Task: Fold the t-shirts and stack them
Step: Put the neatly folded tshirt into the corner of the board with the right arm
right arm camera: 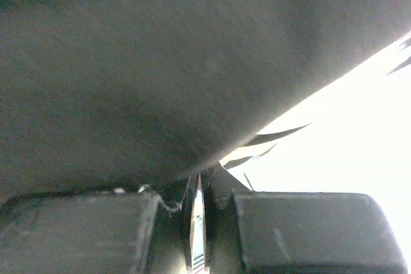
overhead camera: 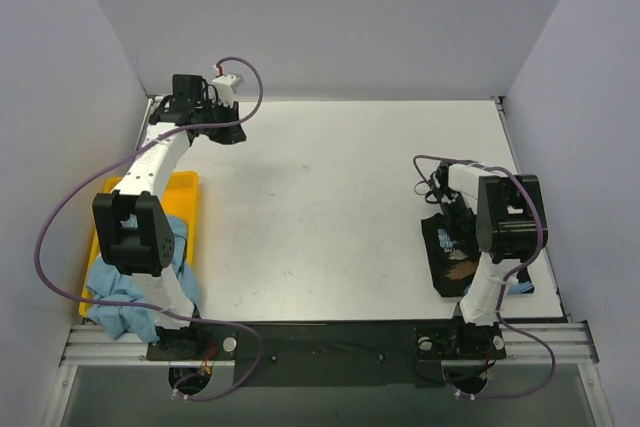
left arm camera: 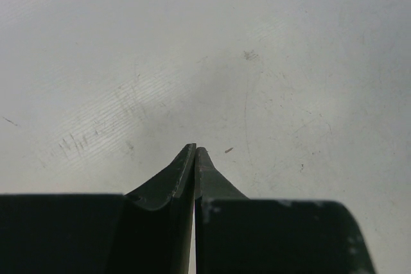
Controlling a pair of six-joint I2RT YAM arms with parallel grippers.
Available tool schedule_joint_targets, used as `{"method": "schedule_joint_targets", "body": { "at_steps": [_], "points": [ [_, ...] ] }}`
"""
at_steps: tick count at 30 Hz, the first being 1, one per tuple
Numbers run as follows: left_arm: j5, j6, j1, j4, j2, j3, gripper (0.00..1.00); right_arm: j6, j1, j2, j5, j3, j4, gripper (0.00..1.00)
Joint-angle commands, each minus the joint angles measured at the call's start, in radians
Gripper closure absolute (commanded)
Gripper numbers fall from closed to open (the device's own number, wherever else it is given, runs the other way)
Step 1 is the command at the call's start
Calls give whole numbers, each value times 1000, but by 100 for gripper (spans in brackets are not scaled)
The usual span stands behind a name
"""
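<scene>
Two t-shirts show in the top external view, and they lie well apart, so nothing is stacked yet. The light blue t-shirt (overhead camera: 125, 297) sits crumpled on the near end of the yellow tray (overhead camera: 184, 190) and spills over its near rim, plainly unfolded. The black t-shirt (overhead camera: 447, 247) lies on the table (overhead camera: 330, 217) far across from the tray, toward the opposite edge, partly hidden under the right arm. Whether it has any fold in it I cannot tell. By my reading most of the job is left: both shirts need folding, then one goes on the other. The left gripper (overhead camera: 215, 127) is beyond the tray's far end, over bare table. The right gripper (overhead camera: 448, 217) is down at the black shirt's edge, the one farther from the tray's near end.

Left wrist view: the left gripper (left arm camera: 194, 152) has its jaws pressed together with nothing between them, above scuffed tabletop, far from the tray's blue shirt.

Right wrist view: dark cloth of the black t-shirt (right arm camera: 148, 68) fills most of the picture. The right gripper (right arm camera: 200, 181) has its jaws drawn almost together where the cloth's edge meets them. I judge it is pinching that hem, though the contact itself is murky.
</scene>
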Motion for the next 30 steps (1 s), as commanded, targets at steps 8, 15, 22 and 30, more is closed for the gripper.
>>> {"method": "schedule_joint_targets", "body": {
  "at_steps": [8, 15, 22, 30],
  "points": [
    [61, -19, 32, 42, -22, 43, 88, -101, -165, -146, 56, -85, 30, 100],
    [67, -26, 39, 47, -18, 48, 88, -94, -222, -141, 114, -92, -10, 100],
    [68, -23, 49, 45, -16, 45, 88, -108, -239, -130, 130, -104, -11, 100],
    [64, -21, 55, 45, -18, 42, 88, -121, -313, -152, 172, -119, 7, 100]
  ]
}}
